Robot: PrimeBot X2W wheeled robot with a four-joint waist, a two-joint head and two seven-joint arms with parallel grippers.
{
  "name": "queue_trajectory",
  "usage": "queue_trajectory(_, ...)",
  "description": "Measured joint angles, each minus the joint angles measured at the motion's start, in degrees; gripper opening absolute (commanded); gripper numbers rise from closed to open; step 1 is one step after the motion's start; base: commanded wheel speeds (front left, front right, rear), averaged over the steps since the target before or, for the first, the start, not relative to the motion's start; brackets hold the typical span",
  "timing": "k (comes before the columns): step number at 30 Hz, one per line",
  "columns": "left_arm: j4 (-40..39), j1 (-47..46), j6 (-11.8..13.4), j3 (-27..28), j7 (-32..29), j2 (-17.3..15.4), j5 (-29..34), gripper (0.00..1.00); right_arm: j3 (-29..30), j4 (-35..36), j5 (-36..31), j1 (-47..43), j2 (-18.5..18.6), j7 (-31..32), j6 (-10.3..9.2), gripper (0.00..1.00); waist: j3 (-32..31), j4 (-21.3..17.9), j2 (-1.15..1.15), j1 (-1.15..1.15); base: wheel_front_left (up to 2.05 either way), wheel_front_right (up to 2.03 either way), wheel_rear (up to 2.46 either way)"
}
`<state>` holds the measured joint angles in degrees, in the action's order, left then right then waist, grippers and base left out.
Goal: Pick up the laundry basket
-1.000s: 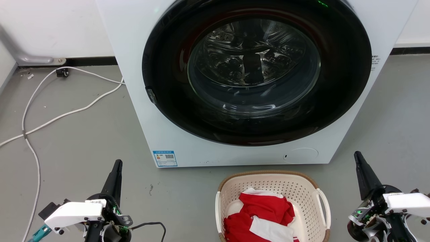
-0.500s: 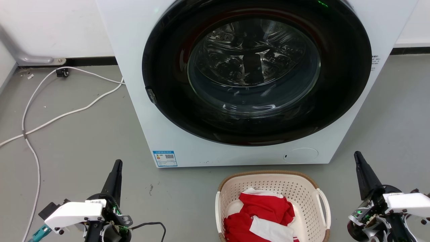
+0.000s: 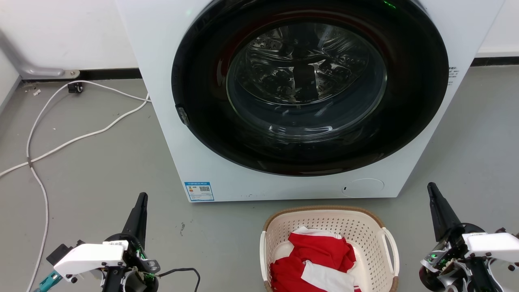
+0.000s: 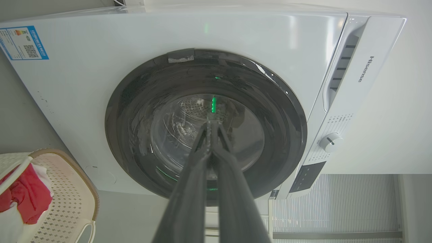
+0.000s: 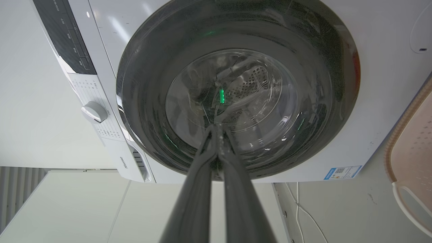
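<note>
Below, laundry basket [image 3: 344, 225] between left fingers [image 3: 137, 217] and right fingers [image 3: 440, 211], both pairs pressed together, empty.

White wrist housings [image 3: 89, 256], tapered black fingers [image 3: 137, 219]

Near end of laundry basket [image 3: 324, 225] off-frame

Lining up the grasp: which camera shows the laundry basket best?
The head view: the laundry basket is seen from above, brown rim and both white handles visible, near end cut off. The left wrist view catches the far end; the right wrist view, a rim edge and one handle.
</note>
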<state>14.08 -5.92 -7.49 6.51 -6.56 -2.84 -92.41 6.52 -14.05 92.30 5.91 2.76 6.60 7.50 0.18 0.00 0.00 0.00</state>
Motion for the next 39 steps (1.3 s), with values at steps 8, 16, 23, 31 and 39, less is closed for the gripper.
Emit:
queue_trajectory(8, 0.5, 0.3, 0.0, -0.1, 0.0, 0.1, 0.0, 1.00, 0.0, -0.5, 0.0, -0.3, -0.1, 0.0, 0.00, 1.00, 0.0, 0.0, 0.00, 0.00, 0.00, 0.00, 0.00)
queue_trajectory(16, 2.1, 2.6, 0.0, -0.6, 1.3, 0.4, 1.2, 1.00, -0.2, -2.3, -1.5, -2.6, -0.2, -1.2, -0.01, 1.00, 0.1, 0.0, 0.00, 0.00, 0.00, 0.00, 0.00)
queue_trajectory(23, 0.3, 2.6, 0.2, -0.7, 3.2, 0.4, 7.2, 1.00, 0.1, -0.4, -8.6, -2.7, -0.2, -3.2, -0.01, 1.00, 0.2, 0.0, 0.00, 0.00, 0.00, 0.00, 0.00)
queue_trajectory(31, -2.6, 2.6, 2.2, -2.2, 5.2, 0.3, 16.5, 1.00, -0.6, 3.1, -19.5, -3.1, -0.2, -5.2, -0.01, 1.00, 0.4, 0.0, 0.00, 0.00, 0.00, 0.00, 0.00)
queue_trajectory(39, -4.8, 2.6, 4.9, -3.9, 7.0, 0.3, 26.7, 1.00, -2.0, 5.8, -31.0, -3.9, -0.2, -7.1, -0.01, 1.00, 0.5, 0.0, 0.00, 0.00, 0.00, 0.00, 0.00)
